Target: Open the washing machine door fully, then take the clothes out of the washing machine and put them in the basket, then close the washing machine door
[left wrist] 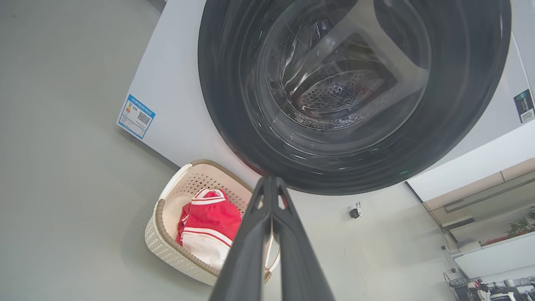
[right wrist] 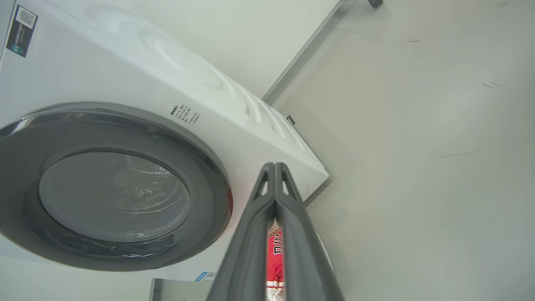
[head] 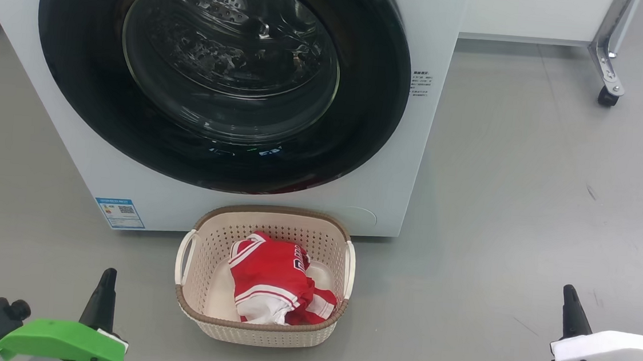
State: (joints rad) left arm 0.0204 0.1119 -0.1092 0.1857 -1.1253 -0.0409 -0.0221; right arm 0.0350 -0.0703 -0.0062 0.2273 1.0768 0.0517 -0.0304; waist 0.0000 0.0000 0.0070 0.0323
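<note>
The washing machine [head: 414, 170] [left wrist: 175, 83] [right wrist: 138, 75] stands before me, its round black door [head: 363, 92] [left wrist: 234, 104] [right wrist: 21, 142] flat against the front with the steel drum visible through the glass. On the floor right below it, the cream basket [head: 263, 334] [left wrist: 161, 244] holds the red and white clothes [head: 268, 279] [left wrist: 211, 217] [right wrist: 276, 255]. My left gripper [head: 107, 278] [left wrist: 271, 180] is shut and empty, low at the basket's left. Off to the far right of the basket, my right gripper [head: 570, 297] [right wrist: 274, 166] is shut and empty.
A blue sticker [head: 120, 213] [left wrist: 136, 116] marks the machine's lower left front. A white cabinet on a metal caster leg [head: 610, 65] stands behind at the right. Grey floor [head: 525, 219] spreads to the right of the machine and basket.
</note>
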